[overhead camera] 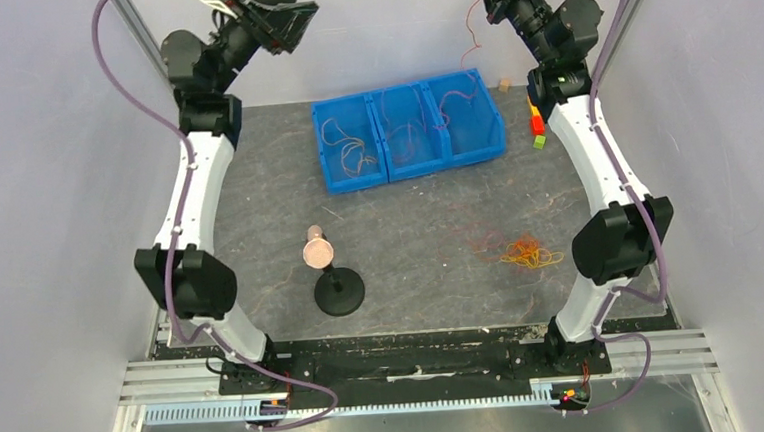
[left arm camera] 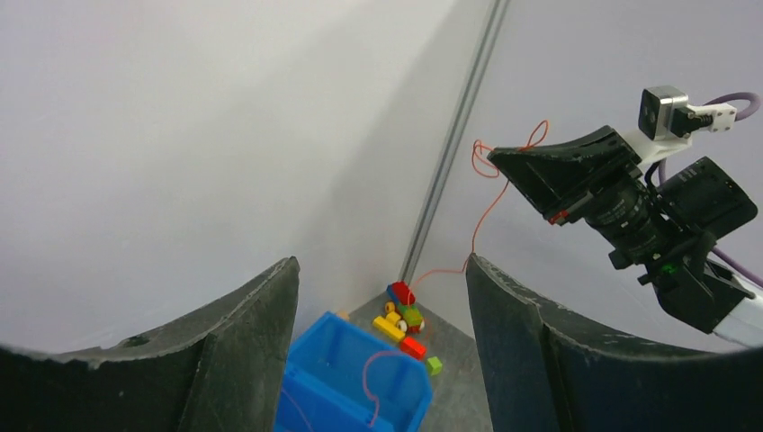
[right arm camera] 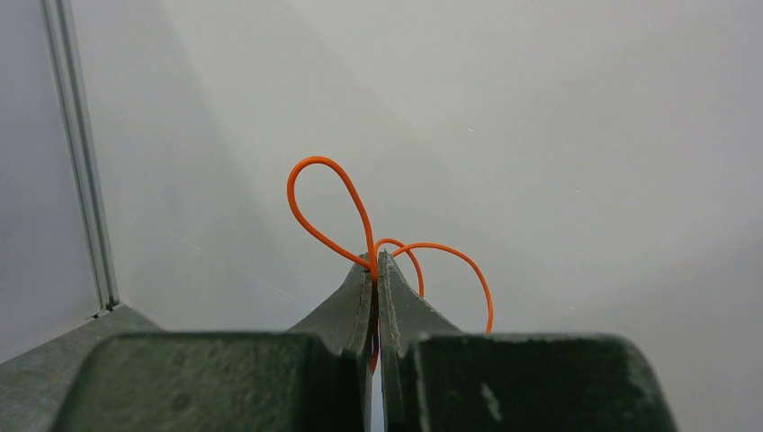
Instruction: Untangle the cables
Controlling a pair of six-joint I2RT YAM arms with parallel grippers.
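Orange cable (right arm camera: 314, 160) pinched tight in R gripper (right arm camera: 374, 270), high above blue bin (overhead camera: 415, 166), right end. L gripper (left arm camera: 378, 270) wide open, empty. Tangle (overhead camera: 531, 255) lies nearer than bin. Prob best: lower slowly, no snagging.

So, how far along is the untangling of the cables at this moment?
Done: loose strands lie in the left and middle compartments of the blue tray. In hand: the right end effector is shut on one orange cable, raised high; the left end effector is open and empty. Left: an orange-yellow tangle on the table, a thin reddish strand beside it.
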